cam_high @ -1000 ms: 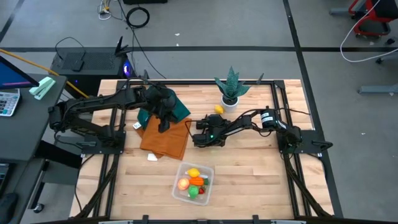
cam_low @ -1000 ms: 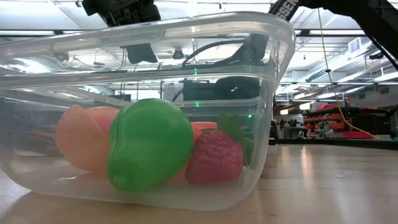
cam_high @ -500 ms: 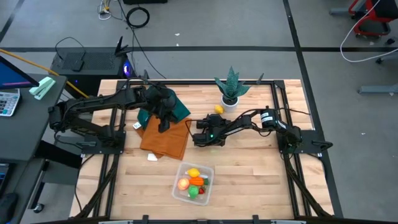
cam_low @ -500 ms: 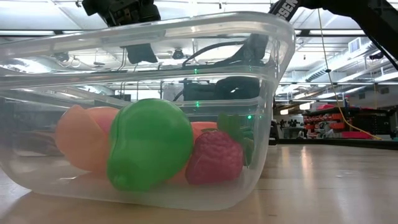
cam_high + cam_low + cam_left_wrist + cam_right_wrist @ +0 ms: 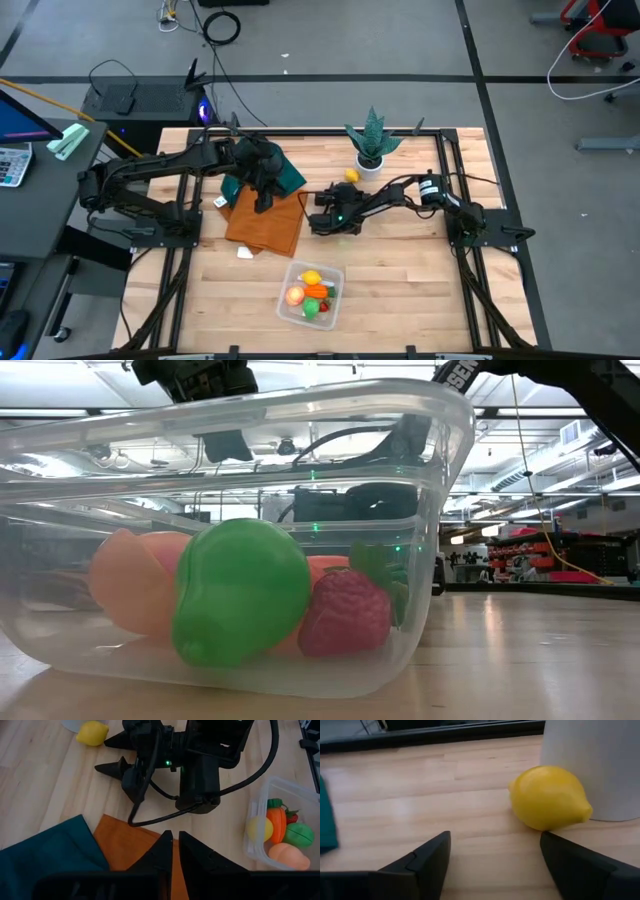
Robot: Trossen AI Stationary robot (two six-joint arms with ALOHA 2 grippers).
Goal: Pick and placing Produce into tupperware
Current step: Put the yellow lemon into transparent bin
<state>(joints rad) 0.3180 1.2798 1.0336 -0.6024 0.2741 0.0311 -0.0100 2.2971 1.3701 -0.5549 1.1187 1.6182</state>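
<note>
A yellow toy lemon lies on its side on the table against the white plant pot. My right gripper is open and empty, low over the table, with the lemon just beyond its fingertips. My left gripper is shut and empty above an orange cloth. The clear tupperware stands near the front edge. It holds a green pear, a strawberry, a peach, a carrot and a yellow fruit.
A spiky green plant stands in the white pot at the back. A teal cloth lies partly under the orange one. A small white scrap lies near the cloths. Bare wood shows at the right and front left.
</note>
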